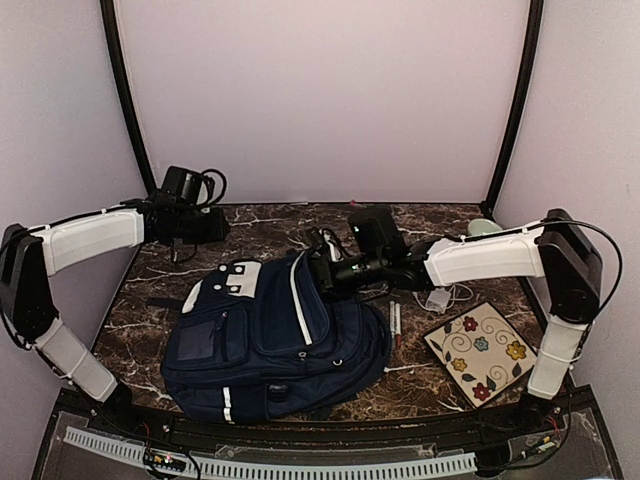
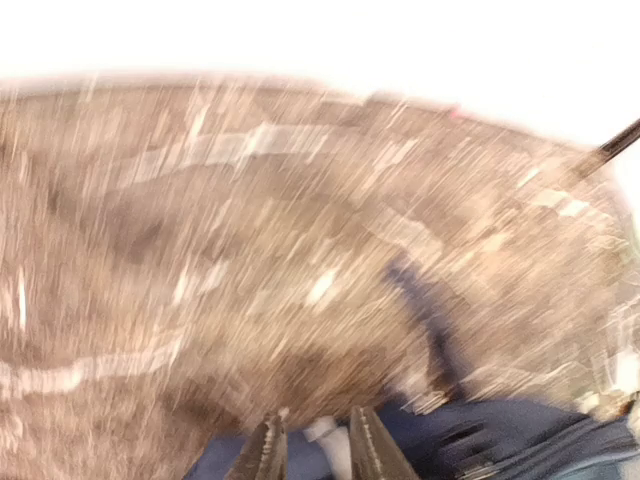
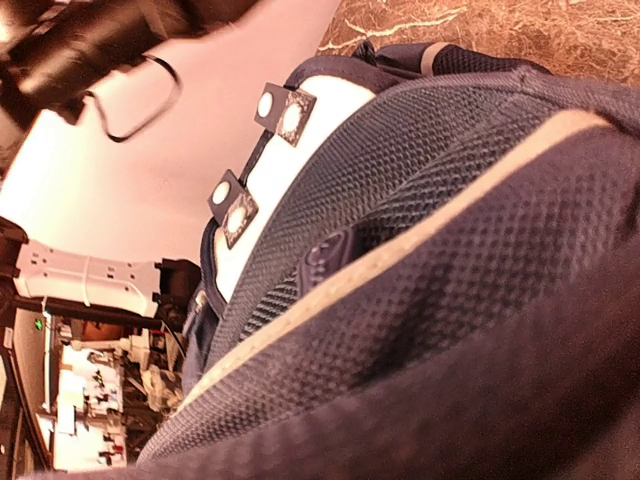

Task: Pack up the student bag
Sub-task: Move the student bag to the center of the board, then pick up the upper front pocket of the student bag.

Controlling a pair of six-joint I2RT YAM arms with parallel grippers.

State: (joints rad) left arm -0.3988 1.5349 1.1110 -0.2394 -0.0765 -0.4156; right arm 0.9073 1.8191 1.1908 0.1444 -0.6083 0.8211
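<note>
Right gripper [image 1: 323,268] crowds the navy-blue striped fabric backpack [image 1: 270,340] (its clench, and the left gripper's [image 2: 315,428], I cannot tell); slack fabric beside it could slip.

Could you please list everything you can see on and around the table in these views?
student bag: one, navy with white stripes and a grey patch, mid-table.
flowered square: one, cream, right of the bag.
pen: one, pale, between the bag and the square.
charger: one, white, behind the square.
cables: a tangle, white, by the charger.
table: one, dark brown marble.
left gripper: one, black, fingers slightly apart, empty, far left.
right gripper: one, black, at the bag's far edge; grip unclear.
</note>
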